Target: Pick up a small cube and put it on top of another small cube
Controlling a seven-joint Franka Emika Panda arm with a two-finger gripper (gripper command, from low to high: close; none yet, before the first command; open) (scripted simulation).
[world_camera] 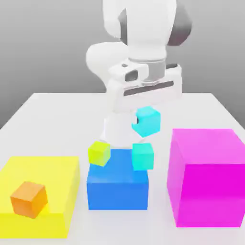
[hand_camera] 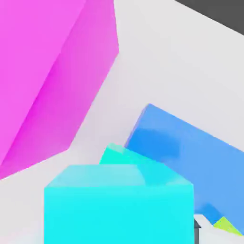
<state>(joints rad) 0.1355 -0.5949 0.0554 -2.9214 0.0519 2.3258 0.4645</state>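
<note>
One small cyan cube (world_camera: 146,121), rigid and probably light, is pinched by its side faces in the end effector (world_camera: 145,115); the turquoise cube (world_camera: 142,156) sits just below.

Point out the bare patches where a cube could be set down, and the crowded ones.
Free: the magenta block's top, the yellow block's top beyond the orange cube, and the white table behind the yellow block. Crowded: the blue block, carrying the lime cube and the turquoise cube.
</note>
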